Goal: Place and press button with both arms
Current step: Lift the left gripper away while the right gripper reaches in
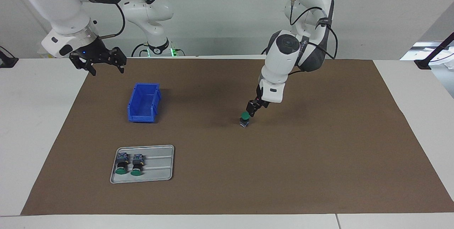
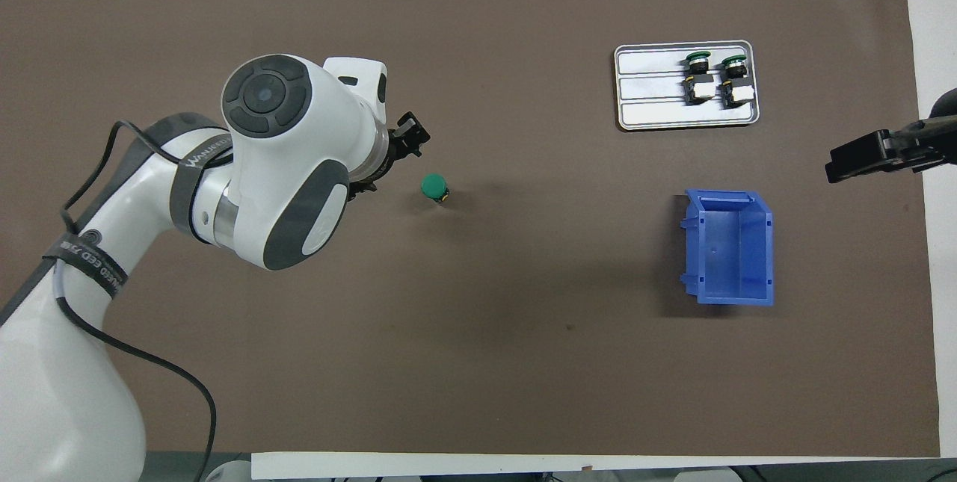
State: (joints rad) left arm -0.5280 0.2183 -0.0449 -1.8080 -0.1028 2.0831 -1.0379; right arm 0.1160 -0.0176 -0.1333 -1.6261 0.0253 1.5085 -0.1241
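Left gripper (image 1: 252, 110), my fingers apart, hangs just beside the small green-capped push-button switch (image 1: 244, 119), standing upright mid-mat. Placing looks done; pressing remains. My right gripper (image 1: 99, 60) is moving, open, near blue plastic bin (image 1: 143, 102).

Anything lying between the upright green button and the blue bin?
Nothing: between the button and the blue bin the overhead view shows only bare brown mat. The facing view agrees.
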